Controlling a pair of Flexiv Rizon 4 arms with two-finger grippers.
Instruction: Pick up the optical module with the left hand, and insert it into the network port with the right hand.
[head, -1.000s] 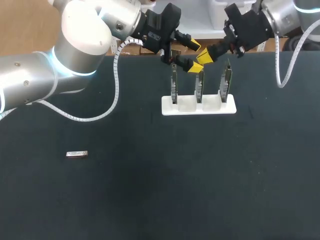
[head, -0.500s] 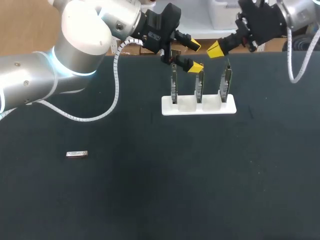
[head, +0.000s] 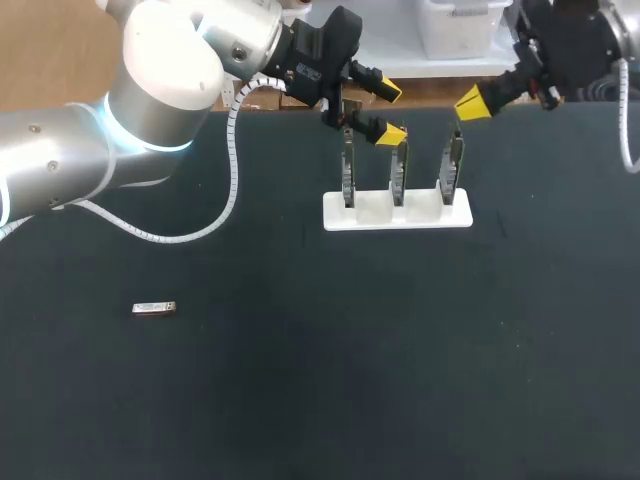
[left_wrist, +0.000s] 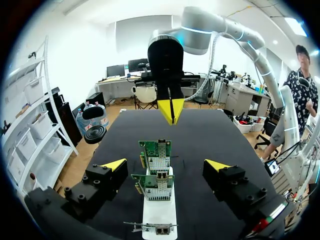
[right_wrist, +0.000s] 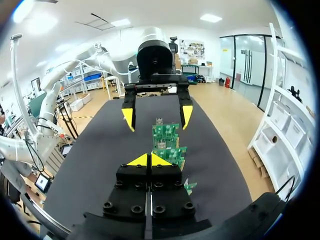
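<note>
One second on, right hand (head: 470, 103) has left the cards (head: 398, 172).

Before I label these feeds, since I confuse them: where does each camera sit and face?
Head view: above and behind, looking down on the table; left arm and right arm enter from the sides.
Left wrist view: on that wrist, looking past the open left tool, over the cards, toward the right tool.
Right wrist view: the reverse, past the shut right tool.
Shared: cards and both tools in all three.
</note>
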